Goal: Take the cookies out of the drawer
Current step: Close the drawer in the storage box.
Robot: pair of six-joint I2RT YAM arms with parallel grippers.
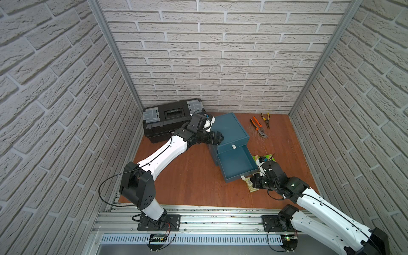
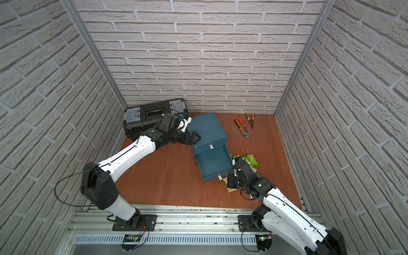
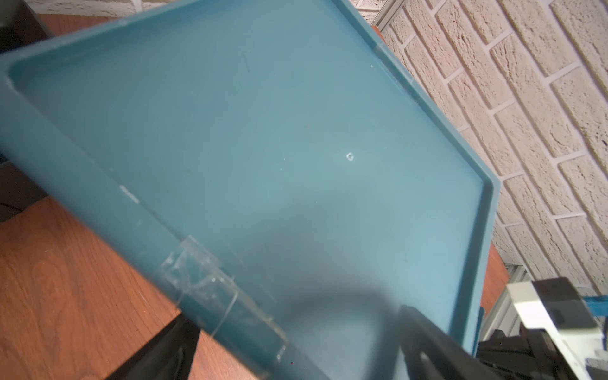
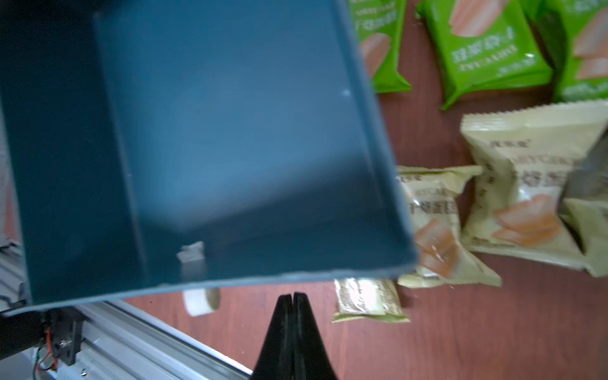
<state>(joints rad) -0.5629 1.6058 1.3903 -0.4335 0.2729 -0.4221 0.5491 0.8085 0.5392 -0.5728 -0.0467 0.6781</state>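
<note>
Cookies on the floor; right gripper closed on nothing.

In both top views the cookies (image 1: pixel 266 157) (image 2: pixel 251 159) lie right of the pulled-out drawer (image 1: pixel 236 162) (image 2: pixel 213 160), partly under the right arm. The left gripper (image 1: pixel 220 138) rests on the cabinet (image 1: pixel 231 128) corner. It is wide open, also in the left wrist view. In the right wrist view the cookies (image 4: pixel 523 197) lie flat, long axes along the drawer's side. The right gripper (image 4: pixel 292 296) is near one packet, apart from it.
</note>
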